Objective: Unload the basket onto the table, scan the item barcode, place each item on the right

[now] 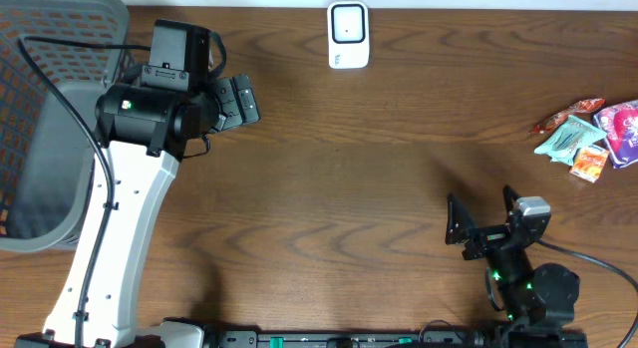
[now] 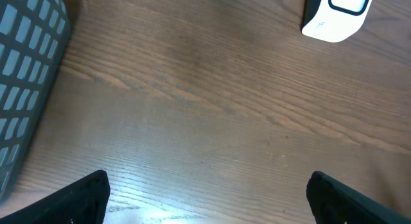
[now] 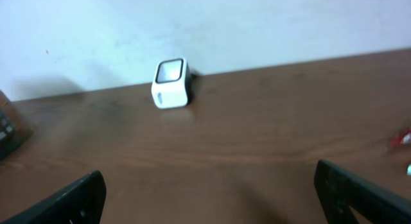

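A white barcode scanner [image 1: 348, 34] stands at the table's far edge; it also shows as the scanner [image 2: 337, 15] in the left wrist view and the scanner [image 3: 171, 83] in the right wrist view. A small pile of snack packets [image 1: 583, 134] lies at the right edge. My left gripper [image 1: 244, 101] hovers open at the upper left, left of the scanner; the left gripper [image 2: 209, 198] has only bare wood between its fingers. Near the front right, my right gripper [image 1: 481, 210] is open and empty, and the right gripper [image 3: 209, 195] faces the scanner from far off.
A grey mesh basket [image 1: 50, 119] fills the left edge of the table; the basket [image 2: 26, 76] sits just left of my left gripper. A white wall runs behind the table. A red packet edge [image 3: 401, 139] peeks in at the right.
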Controlling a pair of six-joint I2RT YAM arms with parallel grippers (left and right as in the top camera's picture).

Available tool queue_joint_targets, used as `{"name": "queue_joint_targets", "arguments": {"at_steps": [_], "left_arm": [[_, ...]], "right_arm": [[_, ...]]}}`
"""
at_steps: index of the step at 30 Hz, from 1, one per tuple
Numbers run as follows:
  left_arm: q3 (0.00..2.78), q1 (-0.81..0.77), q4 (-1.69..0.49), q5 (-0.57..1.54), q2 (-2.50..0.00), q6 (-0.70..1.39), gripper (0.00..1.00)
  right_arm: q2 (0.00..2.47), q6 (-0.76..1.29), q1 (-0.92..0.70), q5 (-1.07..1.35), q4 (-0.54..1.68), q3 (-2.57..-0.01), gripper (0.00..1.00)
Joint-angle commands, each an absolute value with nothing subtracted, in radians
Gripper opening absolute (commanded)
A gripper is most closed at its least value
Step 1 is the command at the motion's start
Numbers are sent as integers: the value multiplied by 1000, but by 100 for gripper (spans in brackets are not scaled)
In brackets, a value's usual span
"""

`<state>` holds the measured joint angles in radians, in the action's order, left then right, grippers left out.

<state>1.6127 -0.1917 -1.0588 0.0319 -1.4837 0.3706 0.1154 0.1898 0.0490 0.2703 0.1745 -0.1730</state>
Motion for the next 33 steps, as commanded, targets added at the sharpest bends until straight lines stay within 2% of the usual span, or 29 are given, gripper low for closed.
{"name": "queue_joint_targets", "arguments": {"at_steps": [1, 19, 33], "left_arm": [[1614, -188, -1062, 35, -1488, 376, 98], [1614, -188, -1062, 34, -1488, 376, 98], [1614, -188, -1062, 34, -1488, 376, 98]], "right_arm": [[66, 116, 44, 246, 123, -126, 99], [5, 117, 44, 51, 18, -5, 99], [5, -43, 41, 52, 75, -5, 99]]}}
